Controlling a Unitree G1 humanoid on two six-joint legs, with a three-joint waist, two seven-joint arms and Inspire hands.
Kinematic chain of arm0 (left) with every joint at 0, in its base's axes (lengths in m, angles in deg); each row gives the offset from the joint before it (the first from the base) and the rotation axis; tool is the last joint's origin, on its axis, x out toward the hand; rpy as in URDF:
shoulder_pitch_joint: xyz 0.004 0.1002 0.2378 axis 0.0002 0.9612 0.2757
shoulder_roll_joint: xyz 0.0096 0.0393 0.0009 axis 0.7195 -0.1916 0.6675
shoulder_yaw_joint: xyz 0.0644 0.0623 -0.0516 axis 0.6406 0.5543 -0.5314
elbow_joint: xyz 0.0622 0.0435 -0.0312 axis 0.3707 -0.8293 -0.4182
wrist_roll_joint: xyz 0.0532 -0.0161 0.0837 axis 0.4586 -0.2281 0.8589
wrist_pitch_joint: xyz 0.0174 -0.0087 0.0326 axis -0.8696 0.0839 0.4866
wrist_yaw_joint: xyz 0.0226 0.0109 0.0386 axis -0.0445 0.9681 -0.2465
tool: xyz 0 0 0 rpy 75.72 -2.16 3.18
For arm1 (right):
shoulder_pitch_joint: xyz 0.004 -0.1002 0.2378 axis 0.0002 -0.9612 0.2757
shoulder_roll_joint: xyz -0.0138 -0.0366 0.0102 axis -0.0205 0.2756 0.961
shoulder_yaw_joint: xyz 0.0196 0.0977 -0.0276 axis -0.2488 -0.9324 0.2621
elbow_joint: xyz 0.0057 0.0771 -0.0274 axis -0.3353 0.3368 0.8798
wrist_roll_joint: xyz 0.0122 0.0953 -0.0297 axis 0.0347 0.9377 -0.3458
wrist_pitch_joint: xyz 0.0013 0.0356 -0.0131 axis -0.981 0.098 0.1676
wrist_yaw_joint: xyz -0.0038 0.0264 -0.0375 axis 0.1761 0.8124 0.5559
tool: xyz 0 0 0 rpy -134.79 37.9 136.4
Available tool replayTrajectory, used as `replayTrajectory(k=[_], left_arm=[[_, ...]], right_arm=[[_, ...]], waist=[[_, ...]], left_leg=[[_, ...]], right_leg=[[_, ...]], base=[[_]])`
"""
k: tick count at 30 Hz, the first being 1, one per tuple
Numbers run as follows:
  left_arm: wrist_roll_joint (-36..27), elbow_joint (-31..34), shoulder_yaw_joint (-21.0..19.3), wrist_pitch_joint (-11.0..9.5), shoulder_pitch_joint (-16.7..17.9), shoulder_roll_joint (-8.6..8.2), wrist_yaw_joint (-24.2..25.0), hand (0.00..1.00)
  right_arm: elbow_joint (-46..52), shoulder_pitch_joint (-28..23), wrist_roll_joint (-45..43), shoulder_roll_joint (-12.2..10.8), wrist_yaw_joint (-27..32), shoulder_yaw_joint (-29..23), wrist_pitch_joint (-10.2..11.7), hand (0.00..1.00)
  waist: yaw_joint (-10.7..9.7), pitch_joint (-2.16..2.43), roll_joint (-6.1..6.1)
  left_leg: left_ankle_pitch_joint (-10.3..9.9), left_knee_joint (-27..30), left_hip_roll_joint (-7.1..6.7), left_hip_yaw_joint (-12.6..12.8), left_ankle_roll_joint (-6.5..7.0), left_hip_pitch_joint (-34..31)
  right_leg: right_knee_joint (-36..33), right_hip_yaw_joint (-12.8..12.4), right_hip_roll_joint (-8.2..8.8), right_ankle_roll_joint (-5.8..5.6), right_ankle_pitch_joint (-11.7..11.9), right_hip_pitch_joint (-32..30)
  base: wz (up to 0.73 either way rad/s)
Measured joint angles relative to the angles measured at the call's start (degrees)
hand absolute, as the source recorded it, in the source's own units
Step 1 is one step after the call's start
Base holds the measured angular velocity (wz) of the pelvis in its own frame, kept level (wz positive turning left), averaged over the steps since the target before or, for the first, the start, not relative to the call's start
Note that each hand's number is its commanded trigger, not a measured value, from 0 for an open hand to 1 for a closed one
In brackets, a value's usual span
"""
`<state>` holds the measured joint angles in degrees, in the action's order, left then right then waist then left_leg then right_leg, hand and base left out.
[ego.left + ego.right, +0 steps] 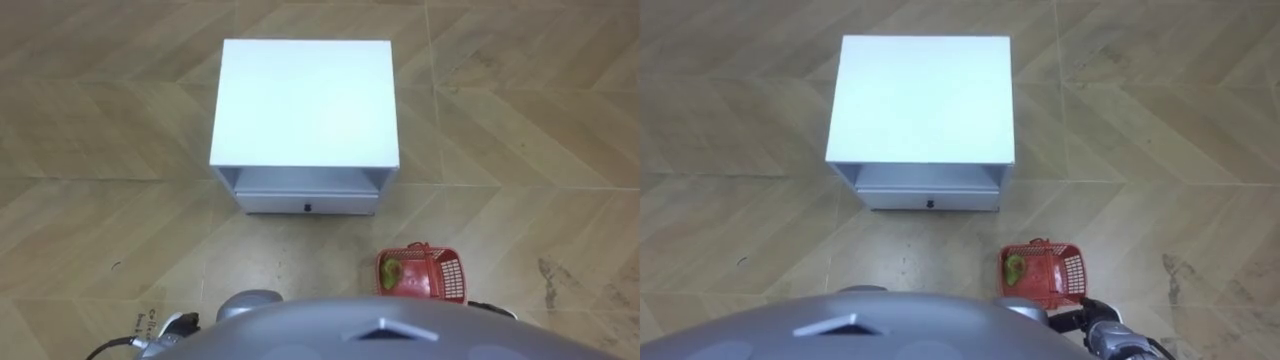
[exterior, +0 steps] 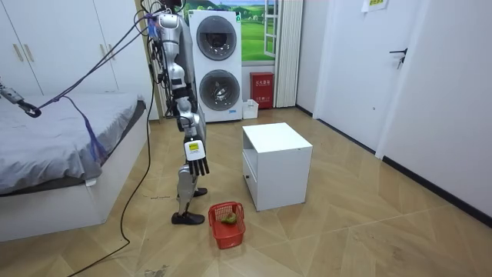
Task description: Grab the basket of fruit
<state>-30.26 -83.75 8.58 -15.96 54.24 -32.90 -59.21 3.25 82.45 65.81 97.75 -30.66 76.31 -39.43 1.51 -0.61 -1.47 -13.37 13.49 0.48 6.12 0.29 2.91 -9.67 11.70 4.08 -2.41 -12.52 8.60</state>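
The red plastic fruit basket (image 1: 443,276) stands on the wooden floor just ahead of me to my right, with a green fruit (image 1: 393,270) in it. In the room view the basket (image 2: 228,232) lies by my feet while I stand upright facing a white cabinet. My right hand (image 2: 196,153) hangs at my side well above the basket, fingers straight and holding nothing; its wrist (image 1: 1108,337) shows at the lower edge of the right eye view. Part of my left hand (image 1: 172,324) shows at the lower left, away from the basket.
A white bedside cabinet (image 1: 305,100) with a low drawer (image 1: 308,204) stands right ahead. A bed (image 2: 61,146) is behind me and stacked washing machines (image 2: 215,69) stand at the far wall. Bare floor surrounds the basket.
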Motion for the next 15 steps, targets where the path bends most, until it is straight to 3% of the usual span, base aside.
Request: replayTrajectory(k=[6,12,15], left_arm=[[0.04,0.01,-0.01,0.27,0.5,-0.07,0.0,0.0],[0.03,0.03,0.02,1.24,0.31,-0.07,0.11,0.0],[0.07,0.06,0.01,1.35,-0.18,-0.04,0.74,0.0]], right_arm=[[0.0,-0.02,0.0,0.0,-0.04,-0.18,-0.06,0.0],[0.2,-0.01,0.07,-0.11,0.18,-0.29,-0.63,0.0],[0.63,-0.01,0.02,-0.05,0.45,-0.29,-0.83,0.0]], waist=[[-0.09,-0.01,0.02],[-0.19,0.36,0.27],[-0.32,0.22,0.23]], left_leg=[[-0.01,0.06,0.0,-0.06,0.0,0.0],[-0.01,0.38,0.01,-0.05,0.01,0.01],[-0.28,1.07,0.08,-0.06,0.08,-0.6]], right_leg=[[-0.02,0.06,0.01,0.0,0.0,0.05],[-0.22,0.05,0.09,0.0,0.0,-0.42],[-0.71,0.18,0.16,-0.01,-0.01,-0.92]], base=[[0.0],[0.0],[0.0]])
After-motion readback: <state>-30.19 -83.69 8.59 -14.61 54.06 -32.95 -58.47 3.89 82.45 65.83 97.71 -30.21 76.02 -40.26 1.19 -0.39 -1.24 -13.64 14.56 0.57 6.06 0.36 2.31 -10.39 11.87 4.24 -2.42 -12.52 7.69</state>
